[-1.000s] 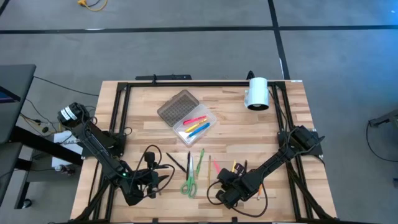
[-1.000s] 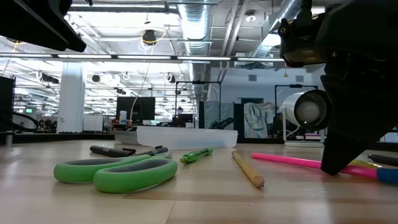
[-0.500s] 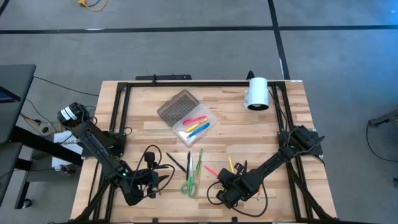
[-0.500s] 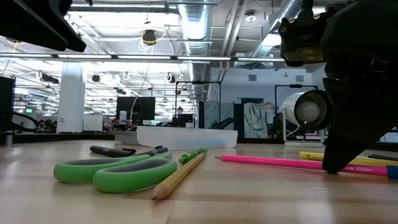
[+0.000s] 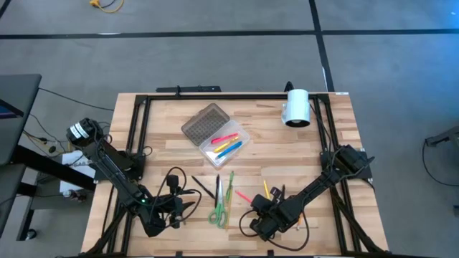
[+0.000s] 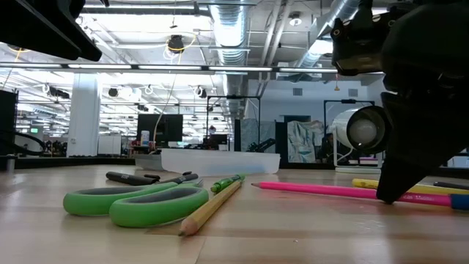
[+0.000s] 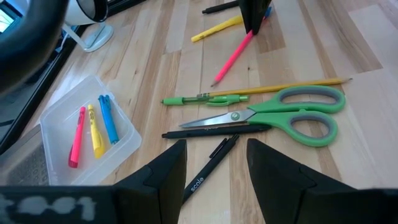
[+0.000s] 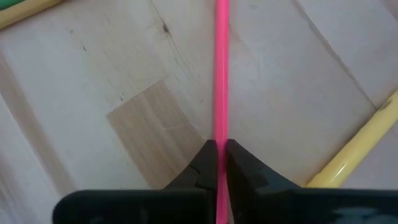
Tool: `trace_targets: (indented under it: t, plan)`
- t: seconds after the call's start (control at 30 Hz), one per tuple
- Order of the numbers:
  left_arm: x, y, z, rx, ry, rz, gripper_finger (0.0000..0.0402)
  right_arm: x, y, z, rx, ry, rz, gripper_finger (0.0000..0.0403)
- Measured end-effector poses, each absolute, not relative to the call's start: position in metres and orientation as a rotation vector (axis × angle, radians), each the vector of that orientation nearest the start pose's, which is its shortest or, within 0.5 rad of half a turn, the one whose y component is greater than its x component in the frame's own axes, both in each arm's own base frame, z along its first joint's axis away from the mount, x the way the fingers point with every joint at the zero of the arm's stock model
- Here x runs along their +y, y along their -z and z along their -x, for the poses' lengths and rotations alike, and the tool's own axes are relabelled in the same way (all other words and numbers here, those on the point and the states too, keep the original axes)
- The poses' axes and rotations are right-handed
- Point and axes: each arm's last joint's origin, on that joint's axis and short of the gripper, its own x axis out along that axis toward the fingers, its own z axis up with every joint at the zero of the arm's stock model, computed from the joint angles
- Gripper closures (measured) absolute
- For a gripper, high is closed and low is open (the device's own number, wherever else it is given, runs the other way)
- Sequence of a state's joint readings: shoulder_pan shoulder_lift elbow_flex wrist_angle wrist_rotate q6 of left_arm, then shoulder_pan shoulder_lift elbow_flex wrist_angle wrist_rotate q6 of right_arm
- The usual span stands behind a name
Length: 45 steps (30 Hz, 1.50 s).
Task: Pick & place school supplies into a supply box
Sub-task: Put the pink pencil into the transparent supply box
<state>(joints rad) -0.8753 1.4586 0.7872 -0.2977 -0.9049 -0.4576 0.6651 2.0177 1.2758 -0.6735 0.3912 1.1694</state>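
I am clamping the right gripper (image 8: 219,163) jaws on the pink pen (image 8: 221,74), lying on the counter (image 5: 323,143) right of the green scissors (image 5: 219,211); light, stiff, slick, so I judge a mid-shaft hold safest; left gripper (image 7: 214,171) jaws are gaping; three pens are lying in the supply box (image 5: 222,147); one pair of scissors.

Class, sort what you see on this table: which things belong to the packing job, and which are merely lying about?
Job:
- supply box, three markers inside
- pink pencil, pinched by the right gripper
- green scissors
- yellow pencil
- green pen
- black pens
- left gripper, open, waiting nearby

Lying about:
- white cylinder
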Motion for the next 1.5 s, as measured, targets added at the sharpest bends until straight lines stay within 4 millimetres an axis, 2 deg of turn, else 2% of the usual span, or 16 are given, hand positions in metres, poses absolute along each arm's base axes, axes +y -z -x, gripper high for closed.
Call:
trace_targets:
  t: [0.57,0.73,1.23,1.37,1.5]
  plan:
    - [-0.191,-0.19,-0.189,0.576,-0.162,-0.312,0.0242,0.219,-0.127,-0.298,1.119,0.475,-0.276,0.0401]
    - [-0.191,-0.19,-0.189,0.577,-0.162,-0.313,0.0242,0.218,-0.133,-0.297,1.106,0.482,-0.258,0.0401]
    - [-0.191,-0.19,-0.189,0.579,-0.162,-0.315,0.0242,0.227,-0.182,-0.309,1.012,0.5,-0.073,0.0401]
    - [-0.191,-0.19,-0.189,0.579,-0.162,-0.315,0.0242,0.22,-0.184,-0.315,0.997,0.499,0.009,0.04]
    - [-0.191,-0.19,-0.189,0.578,-0.162,-0.315,0.0242,0.203,-0.185,-0.325,0.993,0.524,0.101,0.04]
